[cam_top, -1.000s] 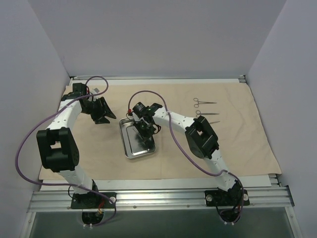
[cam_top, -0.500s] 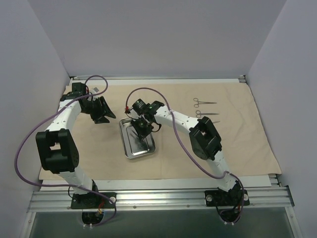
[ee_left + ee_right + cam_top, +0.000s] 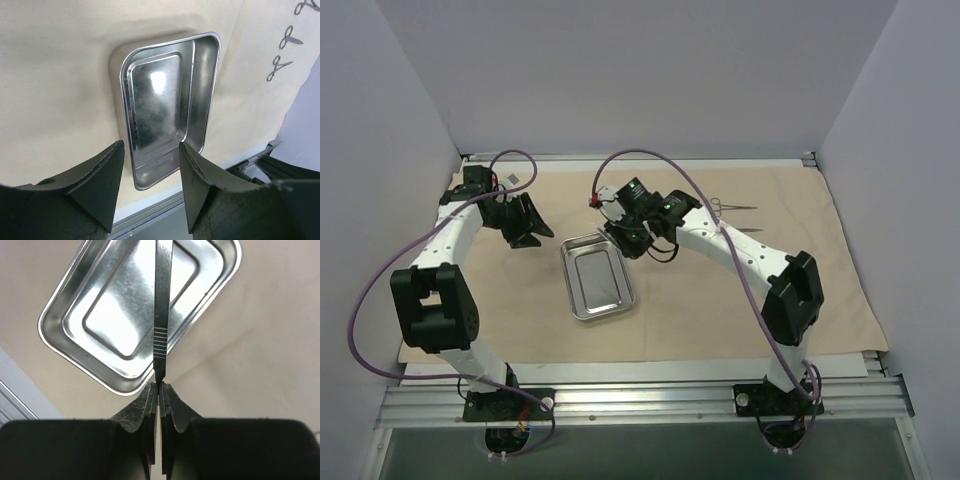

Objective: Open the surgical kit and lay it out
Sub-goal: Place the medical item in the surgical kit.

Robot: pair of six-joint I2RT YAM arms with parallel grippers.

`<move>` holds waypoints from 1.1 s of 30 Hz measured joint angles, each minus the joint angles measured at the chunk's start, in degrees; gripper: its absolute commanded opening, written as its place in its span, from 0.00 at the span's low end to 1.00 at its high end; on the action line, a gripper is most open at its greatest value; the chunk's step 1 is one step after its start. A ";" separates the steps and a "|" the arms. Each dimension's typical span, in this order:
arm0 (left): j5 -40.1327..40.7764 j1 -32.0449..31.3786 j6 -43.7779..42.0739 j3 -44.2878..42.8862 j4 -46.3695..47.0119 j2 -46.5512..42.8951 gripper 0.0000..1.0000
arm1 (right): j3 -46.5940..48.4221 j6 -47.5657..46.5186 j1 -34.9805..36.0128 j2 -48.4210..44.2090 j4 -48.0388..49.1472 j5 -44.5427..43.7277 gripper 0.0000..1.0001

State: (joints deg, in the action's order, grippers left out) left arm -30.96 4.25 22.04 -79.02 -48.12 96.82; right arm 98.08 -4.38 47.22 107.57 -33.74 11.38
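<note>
From overhead I see the beige cloth wrap (image 3: 830, 240) spread flat across nearly the whole tabletop, edge to edge. The steel tray (image 3: 598, 278) sits on it a little left of the table's middle, long side running from the near edge toward the far one.

My right gripper (image 3: 159, 387) is pressed together on the end of a thin flat metal instrument (image 3: 161, 315) with a ribbed grip. In the wrist view the blade crosses over the tray and runs out of the top of the picture, so I cannot make out its tip. The gripper hangs just past the tray's far right corner.

My left gripper (image 3: 528, 225) is spread wide near the far left corner, apart from the tray.

Three ring-handled forceps (image 3: 288, 36) lie in a row on the cloth right of middle, toward the far edge.
</note>
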 measured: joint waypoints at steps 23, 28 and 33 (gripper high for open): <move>-23.45 -6.47 7.93 8.74 16.02 -6.58 0.73 | -13.40 -2.19 -1.53 -13.73 -2.40 -0.26 0.00; -24.26 -8.37 9.01 9.03 16.26 -8.31 0.73 | -18.60 1.51 -3.30 -18.16 0.35 -0.04 0.00; -23.96 -9.20 9.01 8.76 16.15 -8.26 0.73 | -19.93 5.38 -3.39 -19.71 1.40 -0.46 0.00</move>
State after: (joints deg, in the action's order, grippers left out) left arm -54.92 -4.95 31.05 -70.26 -31.97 88.55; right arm 78.15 0.99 43.83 87.85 -32.34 10.92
